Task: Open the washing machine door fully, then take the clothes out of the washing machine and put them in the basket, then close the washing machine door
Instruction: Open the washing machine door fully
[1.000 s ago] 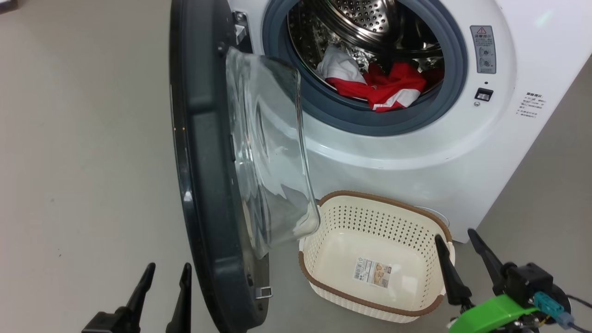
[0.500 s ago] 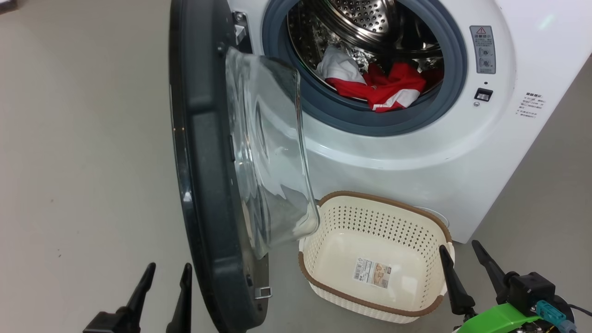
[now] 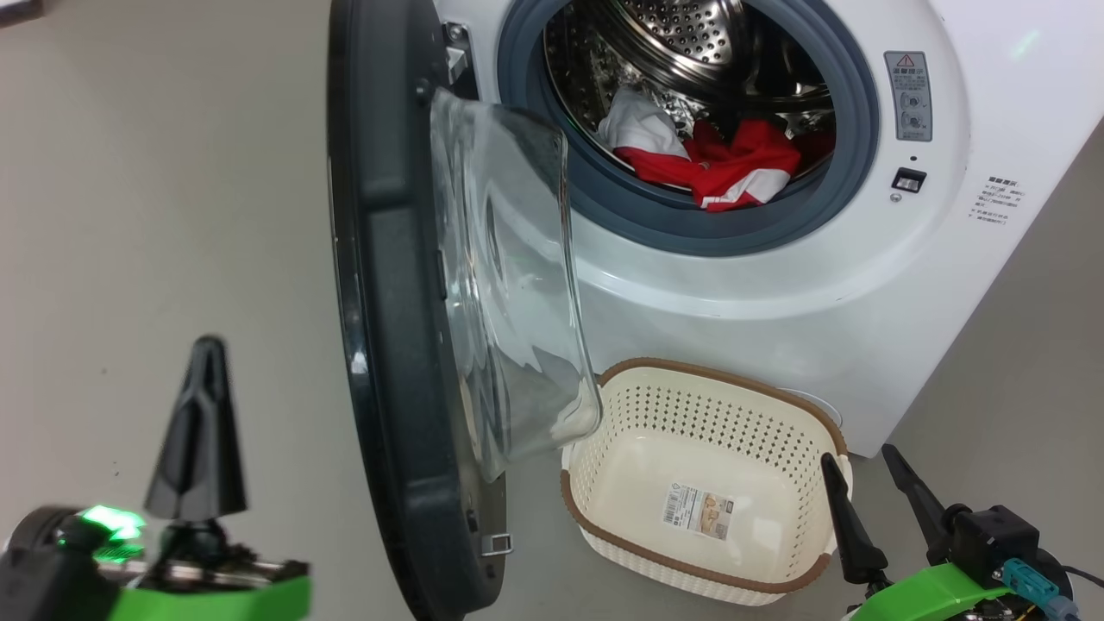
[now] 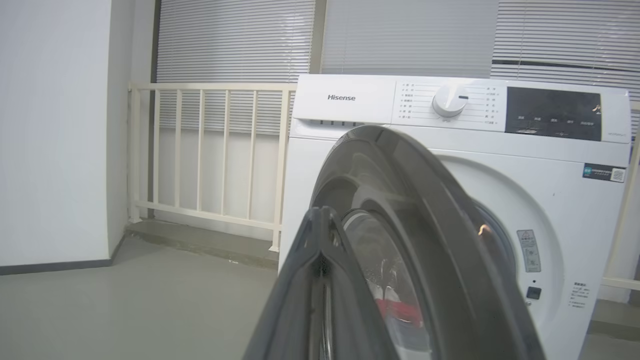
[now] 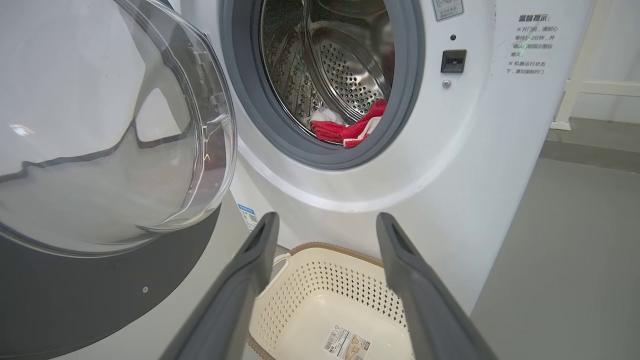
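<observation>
Near left, the left jaws are pressed together on nothing, raised just left of the outer face of the washing machine door (image 3: 388,285). Near right, the right jaws stand wide apart and empty by the near right corner of the basket (image 3: 655,414), which sits empty on the floor (image 3: 129,216) against the washing machine (image 3: 776,293). The door juts out edge-on, seemingly not fully swung back, so opening looks to be the step in hand. Next it likely needs easing further left. Far in the drum (image 3: 681,34) lie the clothes (image 3: 733,168).
</observation>
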Motion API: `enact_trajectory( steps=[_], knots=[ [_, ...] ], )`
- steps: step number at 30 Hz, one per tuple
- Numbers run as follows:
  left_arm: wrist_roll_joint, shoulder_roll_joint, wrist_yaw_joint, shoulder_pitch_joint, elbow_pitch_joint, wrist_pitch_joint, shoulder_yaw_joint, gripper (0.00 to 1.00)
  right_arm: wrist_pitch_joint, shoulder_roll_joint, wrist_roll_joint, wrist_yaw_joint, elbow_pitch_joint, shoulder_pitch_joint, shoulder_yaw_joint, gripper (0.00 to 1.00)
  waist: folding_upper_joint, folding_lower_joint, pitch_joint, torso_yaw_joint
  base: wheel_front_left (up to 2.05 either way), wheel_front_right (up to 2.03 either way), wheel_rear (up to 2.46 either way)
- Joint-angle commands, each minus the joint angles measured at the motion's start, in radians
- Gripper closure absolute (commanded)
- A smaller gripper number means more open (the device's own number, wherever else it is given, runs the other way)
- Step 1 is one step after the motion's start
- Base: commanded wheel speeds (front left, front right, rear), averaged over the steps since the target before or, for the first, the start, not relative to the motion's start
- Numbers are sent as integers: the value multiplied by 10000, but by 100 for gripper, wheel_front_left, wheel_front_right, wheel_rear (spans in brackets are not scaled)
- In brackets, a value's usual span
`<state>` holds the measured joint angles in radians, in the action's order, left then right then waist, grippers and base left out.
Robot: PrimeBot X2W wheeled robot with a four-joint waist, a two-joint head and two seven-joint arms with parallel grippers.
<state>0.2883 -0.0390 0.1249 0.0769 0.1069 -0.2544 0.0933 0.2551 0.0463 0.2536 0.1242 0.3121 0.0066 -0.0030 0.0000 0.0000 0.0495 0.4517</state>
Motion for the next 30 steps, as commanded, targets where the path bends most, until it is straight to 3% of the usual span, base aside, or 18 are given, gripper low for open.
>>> enact_trajectory(
  steps=[1,7,14,21,30],
  knots=[
    [146,-112,57,314,653,-74,101,100,66,40,12,65,-264,-191,236,0,0,0,-3,-1,0,0,0],
    [-653,-112,57,-224,2122,-74,-2099,100,66,40,21,65,-252,-206,282,0,0,0,-26,-9,0,0,0],
    [-144,-112,57,-931,948,-74,-4110,100,66,40,52,65,-247,-248,339,0,0,0,-44,-20,0,0,0],
    [423,-112,5,-1055,-425,-74,-4188,100,66,40,78,65,-255,-224,355,0,0,0,-81,5,0,0,0],
    [558,-112,-215,-825,-1173,-74,-3352,100,66,39,125,65,-353,-198,370,0,0,0,-68,85,0,0,0]
  ],
)
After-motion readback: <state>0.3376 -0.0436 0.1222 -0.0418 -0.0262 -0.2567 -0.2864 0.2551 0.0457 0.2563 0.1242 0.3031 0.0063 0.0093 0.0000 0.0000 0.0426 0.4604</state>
